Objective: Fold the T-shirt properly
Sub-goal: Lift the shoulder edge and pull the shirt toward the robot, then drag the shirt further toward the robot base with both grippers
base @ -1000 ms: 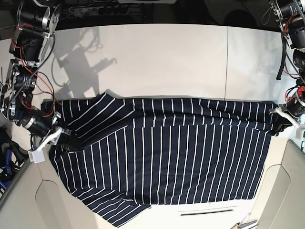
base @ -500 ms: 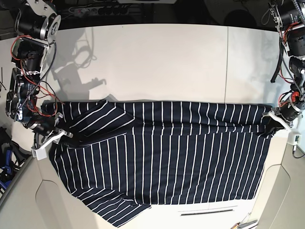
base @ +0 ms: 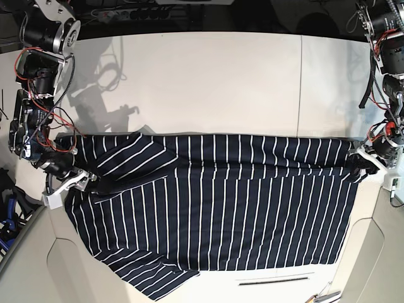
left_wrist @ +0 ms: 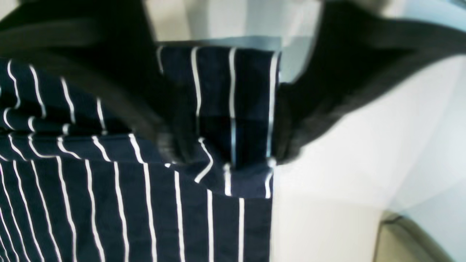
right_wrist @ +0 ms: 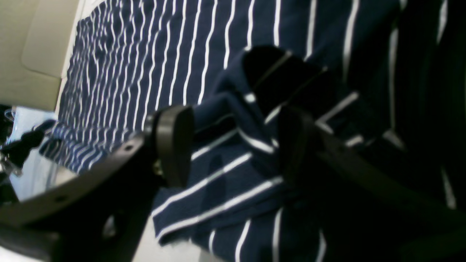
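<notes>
The T-shirt (base: 214,208), dark navy with thin white stripes, lies across the table with its far part folded over toward the front. My left gripper (base: 361,163) is at the shirt's right end. In the left wrist view its blurred fingers (left_wrist: 291,120) stand apart, open, around the shirt's corner (left_wrist: 233,109). My right gripper (base: 82,180) is at the shirt's left end. In the right wrist view it is open (right_wrist: 235,145), its fingers (right_wrist: 174,145) on either side of a bunched fold of striped cloth (right_wrist: 225,160).
The white table (base: 221,82) stretches behind the shirt, with a seam at the right. Raised beige panels (base: 63,265) flank the front corners. A thin dark strip (base: 274,279) lies near the front edge. Arm bases and cables stand at both back corners.
Both grippers were shut on the shirt's ends and now stand open. The folded edge has not yet settled flat on the table. The arms have lowered a little.
</notes>
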You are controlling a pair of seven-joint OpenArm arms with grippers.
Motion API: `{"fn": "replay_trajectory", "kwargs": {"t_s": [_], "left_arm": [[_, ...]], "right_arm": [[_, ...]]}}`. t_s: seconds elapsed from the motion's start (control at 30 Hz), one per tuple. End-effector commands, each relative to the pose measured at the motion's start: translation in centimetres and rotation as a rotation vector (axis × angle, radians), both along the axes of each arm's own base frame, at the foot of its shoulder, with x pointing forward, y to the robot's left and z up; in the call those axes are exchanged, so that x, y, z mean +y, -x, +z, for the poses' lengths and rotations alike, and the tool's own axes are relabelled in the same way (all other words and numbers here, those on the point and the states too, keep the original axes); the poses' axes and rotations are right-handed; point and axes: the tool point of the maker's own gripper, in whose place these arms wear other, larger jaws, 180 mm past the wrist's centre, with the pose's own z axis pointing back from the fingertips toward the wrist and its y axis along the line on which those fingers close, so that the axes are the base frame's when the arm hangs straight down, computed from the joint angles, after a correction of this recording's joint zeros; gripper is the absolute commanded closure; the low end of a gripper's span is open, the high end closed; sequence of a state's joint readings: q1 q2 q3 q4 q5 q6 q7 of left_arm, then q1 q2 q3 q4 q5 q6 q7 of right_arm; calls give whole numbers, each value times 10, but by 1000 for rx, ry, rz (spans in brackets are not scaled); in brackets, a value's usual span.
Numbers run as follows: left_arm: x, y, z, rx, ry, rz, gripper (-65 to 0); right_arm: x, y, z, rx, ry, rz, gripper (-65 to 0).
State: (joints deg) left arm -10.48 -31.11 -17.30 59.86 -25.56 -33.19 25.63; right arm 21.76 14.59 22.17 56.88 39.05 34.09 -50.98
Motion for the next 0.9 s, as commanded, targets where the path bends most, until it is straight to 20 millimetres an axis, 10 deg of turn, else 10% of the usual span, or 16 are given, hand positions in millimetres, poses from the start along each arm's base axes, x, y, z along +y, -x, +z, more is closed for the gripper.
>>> {"fn": "replay_trajectory", "kwargs": {"t_s": [0.0, 0.47, 0.87], "left_arm": [[12, -12, 24, -65, -20, 22, -416], [39, 21, 35, -41, 286, 159, -419], [15, 39, 2, -11, 366, 168, -419]], "right_arm": [[-7, -14, 24, -65, -15, -14, -362], [-81, -4, 76, -173, -76, -197, -362], [-119, 43, 35, -108, -5, -286, -363]]}}
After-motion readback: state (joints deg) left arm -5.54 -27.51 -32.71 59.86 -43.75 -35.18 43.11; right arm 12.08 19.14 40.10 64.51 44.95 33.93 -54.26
